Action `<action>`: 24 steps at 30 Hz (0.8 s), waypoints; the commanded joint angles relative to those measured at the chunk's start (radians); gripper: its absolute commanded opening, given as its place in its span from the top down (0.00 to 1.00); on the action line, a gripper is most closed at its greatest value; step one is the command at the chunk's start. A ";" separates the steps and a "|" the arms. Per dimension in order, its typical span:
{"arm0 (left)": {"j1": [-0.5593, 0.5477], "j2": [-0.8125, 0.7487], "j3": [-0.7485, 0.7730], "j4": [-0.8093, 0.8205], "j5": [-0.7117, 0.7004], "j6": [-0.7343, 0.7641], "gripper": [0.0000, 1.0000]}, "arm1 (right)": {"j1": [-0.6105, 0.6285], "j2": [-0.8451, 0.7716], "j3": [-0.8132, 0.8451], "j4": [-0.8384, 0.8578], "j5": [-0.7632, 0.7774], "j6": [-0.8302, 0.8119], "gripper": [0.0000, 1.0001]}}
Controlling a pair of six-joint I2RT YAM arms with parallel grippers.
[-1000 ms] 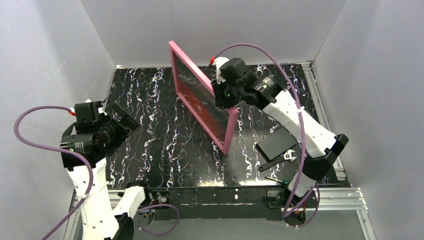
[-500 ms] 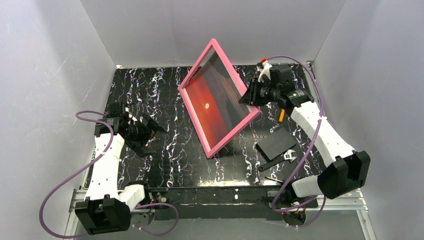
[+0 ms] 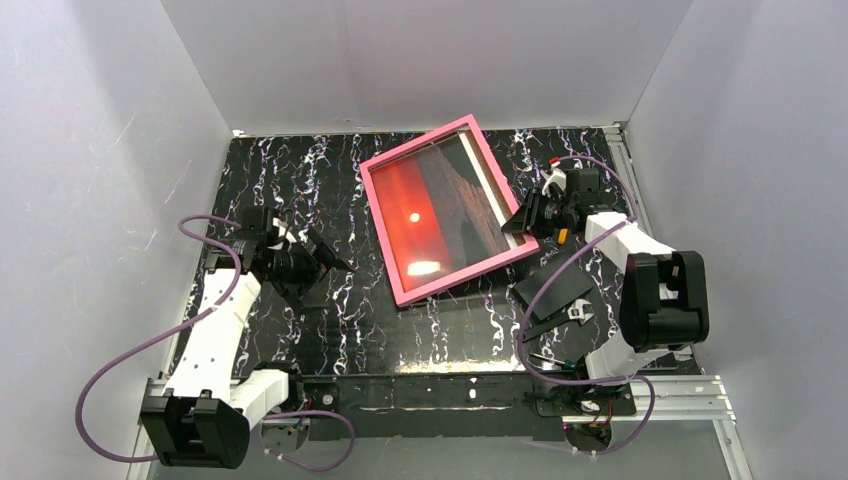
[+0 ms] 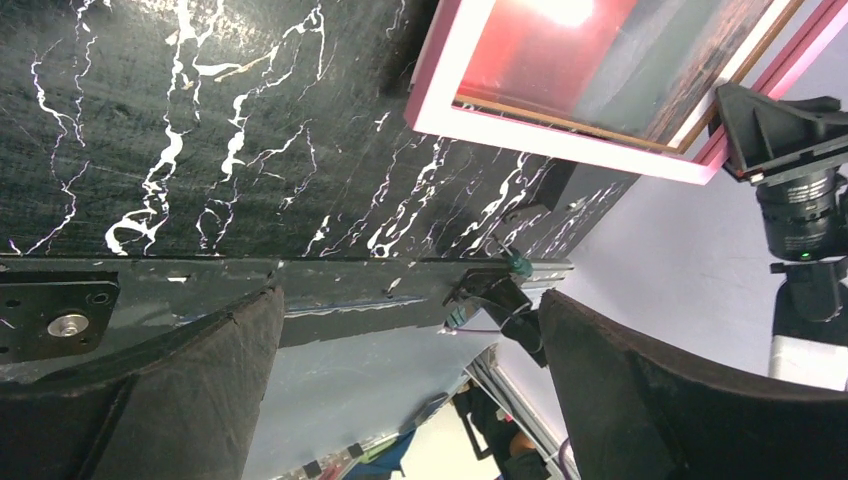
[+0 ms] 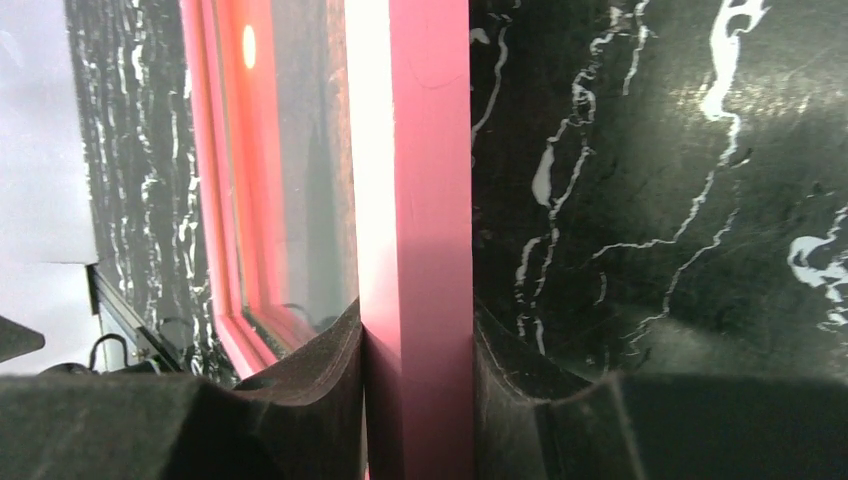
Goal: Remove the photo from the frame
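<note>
The pink frame [image 3: 460, 277] lies almost flat and face up at the back middle of the black marbled table. Under its glass is the photo [image 3: 430, 215], a red-orange sunset with a small white sun. My right gripper [image 3: 520, 222] is shut on the frame's right rail, low over the table. In the right wrist view the rail of the frame [image 5: 420, 200] runs between both pads of the gripper [image 5: 418, 340], with the photo [image 5: 290, 150] to its left. My left gripper [image 3: 333, 262] stands open and empty just left of the frame. Its wrist view shows the gripper [image 4: 410, 300] below the frame's corner [image 4: 560, 150].
A black panel [image 3: 553, 287] and a small wrench [image 3: 560, 318] lie near the front right. An orange-handled tool [image 3: 563, 235] sits under my right wrist. A green-tipped screwdriver [image 3: 548, 358] lies by the front rail. Grey walls close in three sides.
The frame went from standing on edge to lying nearly flat and face up, lowered by my right gripper. My left arm swung in toward the table's middle.
</note>
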State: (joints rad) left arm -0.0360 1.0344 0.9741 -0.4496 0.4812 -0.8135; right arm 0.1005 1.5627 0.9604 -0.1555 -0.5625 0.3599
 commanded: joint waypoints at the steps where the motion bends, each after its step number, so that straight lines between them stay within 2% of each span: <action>1: -0.022 -0.002 -0.045 -0.070 0.024 -0.008 0.00 | -0.025 0.067 0.065 -0.079 0.150 -0.106 0.99; 10: -0.042 -0.043 -0.094 -0.069 0.027 -0.005 0.00 | -0.032 0.087 0.088 -0.121 0.236 -0.185 0.99; 19: -0.044 -0.085 -0.125 -0.070 0.034 -0.003 0.00 | -0.017 0.091 0.134 -0.181 0.313 -0.196 0.99; 24: -0.044 -0.097 -0.128 -0.075 0.035 -0.006 0.00 | 0.058 0.064 0.188 -0.259 0.351 -0.181 0.99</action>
State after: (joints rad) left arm -0.0761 0.9535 0.8593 -0.4320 0.4843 -0.8200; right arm 0.1059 1.6451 1.0702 -0.3012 -0.3580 0.1726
